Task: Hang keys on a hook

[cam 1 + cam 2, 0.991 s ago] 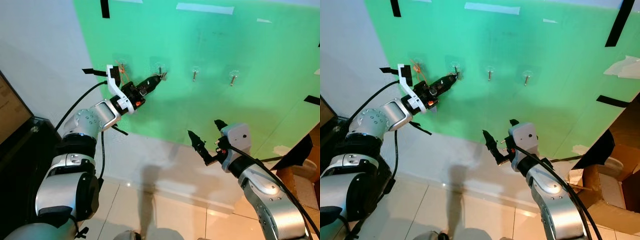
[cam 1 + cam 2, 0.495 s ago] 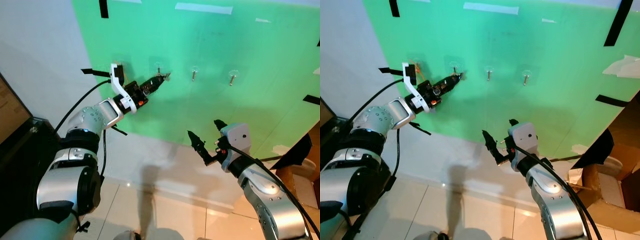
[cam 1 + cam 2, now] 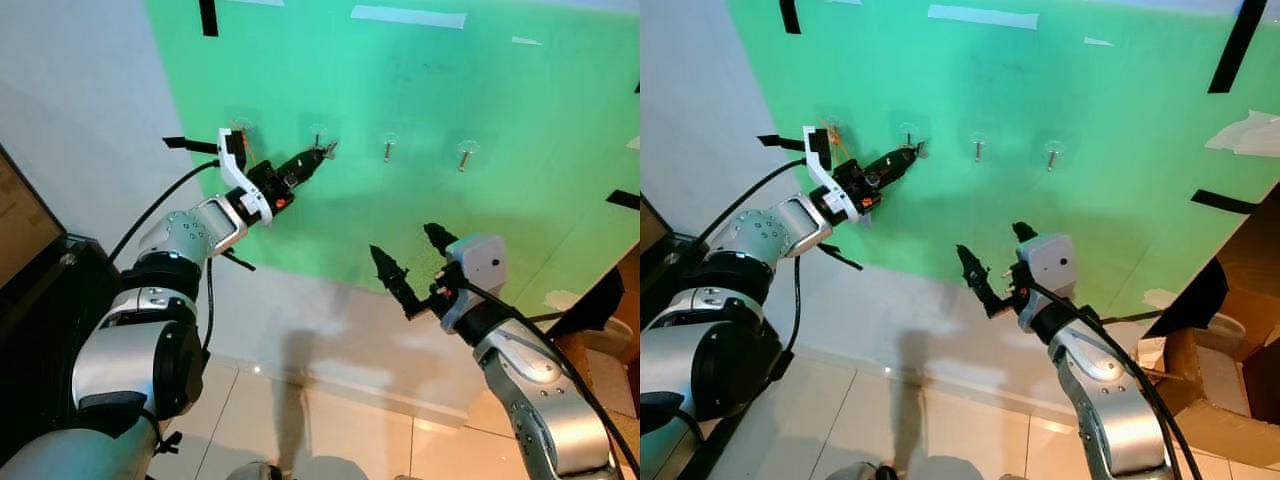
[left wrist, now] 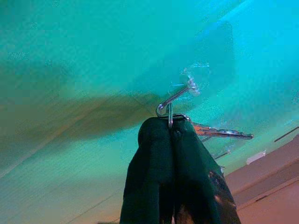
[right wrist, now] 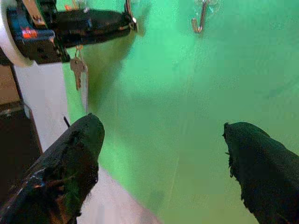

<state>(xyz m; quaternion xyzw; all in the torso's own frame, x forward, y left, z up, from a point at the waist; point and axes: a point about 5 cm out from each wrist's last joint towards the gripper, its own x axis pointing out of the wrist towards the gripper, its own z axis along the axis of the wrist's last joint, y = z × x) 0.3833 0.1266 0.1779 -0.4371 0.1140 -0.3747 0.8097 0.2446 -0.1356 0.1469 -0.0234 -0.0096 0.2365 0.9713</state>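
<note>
Left pincer [image 4: 172,133] pressed together on the key ring [image 4: 170,116], held right at the curved tip of the hook [image 4: 175,97] on the green wall [image 3: 480,230], key [image 4: 222,134] jutting sideways. Right pincer [image 3: 412,262] spread wide, idle below. Hanging step under way; next, likely threading ring over hook, then letting go.

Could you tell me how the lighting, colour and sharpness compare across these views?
Eye views: evenly lit and sharp, with the robot's soft shadow on the white wall below the green board. Left wrist view: teal colour cast, the left gripper blurred up close, key and hook sharp. Right wrist view: bright; near fingers soft.
</note>
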